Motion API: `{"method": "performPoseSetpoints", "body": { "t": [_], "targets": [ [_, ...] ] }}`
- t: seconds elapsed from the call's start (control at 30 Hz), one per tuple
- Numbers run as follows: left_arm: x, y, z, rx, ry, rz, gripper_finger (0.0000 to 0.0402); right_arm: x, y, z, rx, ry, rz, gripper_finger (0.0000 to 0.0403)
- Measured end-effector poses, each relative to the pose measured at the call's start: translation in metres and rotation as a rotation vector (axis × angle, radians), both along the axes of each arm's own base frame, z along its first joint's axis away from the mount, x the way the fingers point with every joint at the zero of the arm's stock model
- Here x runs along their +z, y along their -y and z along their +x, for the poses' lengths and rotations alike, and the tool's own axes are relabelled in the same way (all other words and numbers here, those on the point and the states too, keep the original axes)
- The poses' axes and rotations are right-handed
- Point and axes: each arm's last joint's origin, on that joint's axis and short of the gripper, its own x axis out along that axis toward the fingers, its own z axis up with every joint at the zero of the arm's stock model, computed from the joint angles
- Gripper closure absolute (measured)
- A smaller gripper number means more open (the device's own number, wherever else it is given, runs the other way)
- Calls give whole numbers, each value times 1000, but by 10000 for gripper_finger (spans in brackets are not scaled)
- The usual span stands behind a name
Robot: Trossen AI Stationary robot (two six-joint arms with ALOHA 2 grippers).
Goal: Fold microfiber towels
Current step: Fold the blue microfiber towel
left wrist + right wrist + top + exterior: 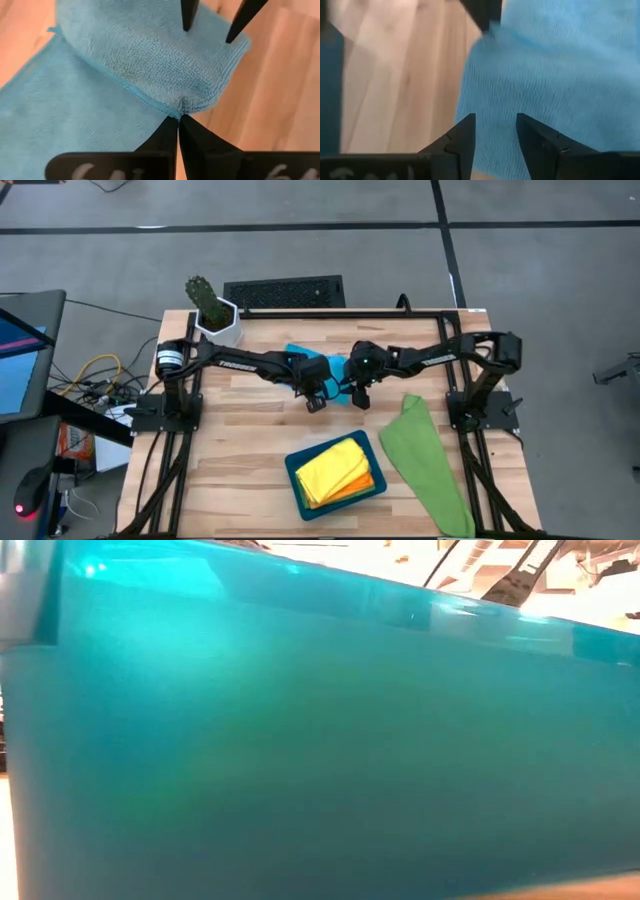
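A sky-blue microfiber towel (338, 364) lies mid-table, largely under both arms. My left gripper (318, 402) is shut on its edge (179, 119). My right gripper (360, 398) stands open close beside it, over the same towel (495, 122); its two fingertips (187, 17) also show in the left wrist view, over the raised flap. A green towel (425, 465) lies crumpled along the right side. A yellow towel (330, 468) lies folded on an orange one (362, 485) in the teal tray (291, 470). My left gripper pinches the blue towel's hemmed edge (170, 109) between its two fingertips, slanting down from the table's left. The cloth puckers at the pinch and a flap (150, 55) rises from it, while the rest lies flat on the table. Whether my right gripper touches the towel, I cannot tell.
The teal tray's wall (320, 740) fills the low view. A cactus in a white pot (215, 315) stands at the far left corner. Bare wood lies at the near left and between the tray and the blue towel.
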Motion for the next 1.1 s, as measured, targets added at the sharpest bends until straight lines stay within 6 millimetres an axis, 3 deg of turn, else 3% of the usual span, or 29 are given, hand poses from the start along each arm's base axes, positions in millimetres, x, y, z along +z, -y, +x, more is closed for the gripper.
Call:
{"method": "performPoseSetpoints", "body": {
  "t": [0.33,0.57,0.9,1.1],
  "targets": [
    [-1,1,-2,22,-37,74,401,-26,4,1,-16,-78,28,237],
    [-1,1,-7,37,-89,25,394,-25,3,3,-13,-65,15,237],
    [31,-4,-1,-7,-95,-21,395,-24,4,3,-12,-57,9,237],
    [31,-3,0,-43,-91,-43,395,-24,3,3,-8,-57,3,237]
  ]
}}
